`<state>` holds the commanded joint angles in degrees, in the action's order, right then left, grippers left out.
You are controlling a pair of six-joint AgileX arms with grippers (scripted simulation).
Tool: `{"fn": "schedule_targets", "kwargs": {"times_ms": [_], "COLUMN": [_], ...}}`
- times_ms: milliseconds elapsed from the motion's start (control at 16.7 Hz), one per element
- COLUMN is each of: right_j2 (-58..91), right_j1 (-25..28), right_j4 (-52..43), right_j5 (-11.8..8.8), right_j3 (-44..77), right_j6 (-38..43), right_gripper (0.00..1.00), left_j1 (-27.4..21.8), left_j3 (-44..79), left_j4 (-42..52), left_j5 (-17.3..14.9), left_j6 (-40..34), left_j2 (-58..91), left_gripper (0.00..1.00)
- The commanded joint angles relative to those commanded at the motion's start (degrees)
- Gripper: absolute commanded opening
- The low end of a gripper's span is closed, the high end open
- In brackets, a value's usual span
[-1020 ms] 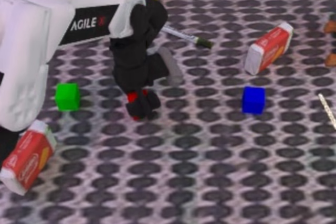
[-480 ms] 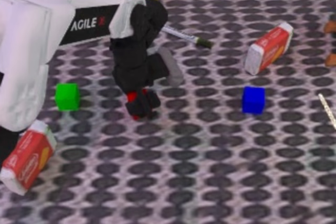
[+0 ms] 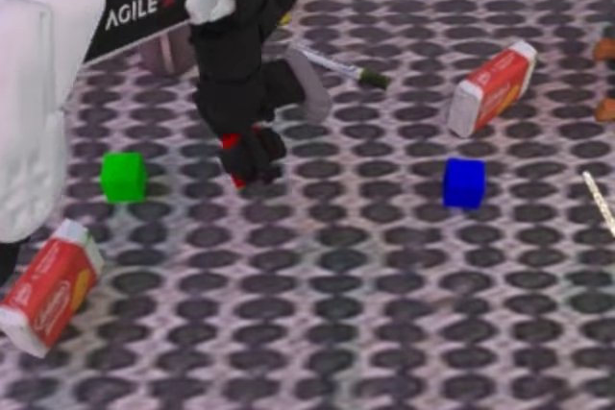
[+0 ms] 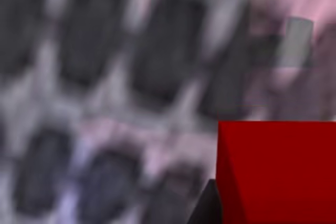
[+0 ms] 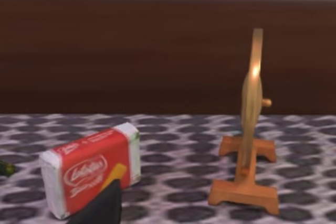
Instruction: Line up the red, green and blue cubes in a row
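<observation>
the left gripper (image 3: 247,154) is clenched on the red cube (image 4: 275,171), of which the top view shows only slivers between the black fingers. it looks rigid, light and smooth-faced, best pinched on opposite flat sides. the green cube (image 3: 123,177) sits at nine o'clock of the jaws, the blue cube (image 3: 464,182) at three. the right gripper's state i cannot tell; only a dark tip shows beside a carton (image 5: 92,169).

Rendered simulation scene, not a real room. Surface (image 3: 384,333) wears a flat repeating dark-oval print; flat brown backdrop behind. Scattered props: biscuit carton (image 3: 492,87), marker pen (image 3: 341,66), wooden stand (image 5: 247,156).
</observation>
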<state>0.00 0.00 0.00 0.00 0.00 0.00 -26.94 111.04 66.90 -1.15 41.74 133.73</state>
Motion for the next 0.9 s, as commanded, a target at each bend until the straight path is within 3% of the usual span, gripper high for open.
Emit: {"fn": "schedule_targets", "kwargs": {"times_ms": [480,900], "right_j2": [0.0,0.0], "right_j1": [0.0,0.0], "right_j4": [0.0,0.0], "right_j5": [0.0,0.0], "right_j3": [0.0,0.0], "right_j6": [0.0,0.0], "right_gripper": [1.0,1.0], "left_j1": [-0.42,-5.17], "left_j3": [0.75,-19.65], "left_j4": [1.63,-3.19], "left_j5": [0.01,0.16], "left_j6": [0.48,7.5], "left_j2": [-1.68,-16.07], "left_gripper": [0.0,0.0]}}
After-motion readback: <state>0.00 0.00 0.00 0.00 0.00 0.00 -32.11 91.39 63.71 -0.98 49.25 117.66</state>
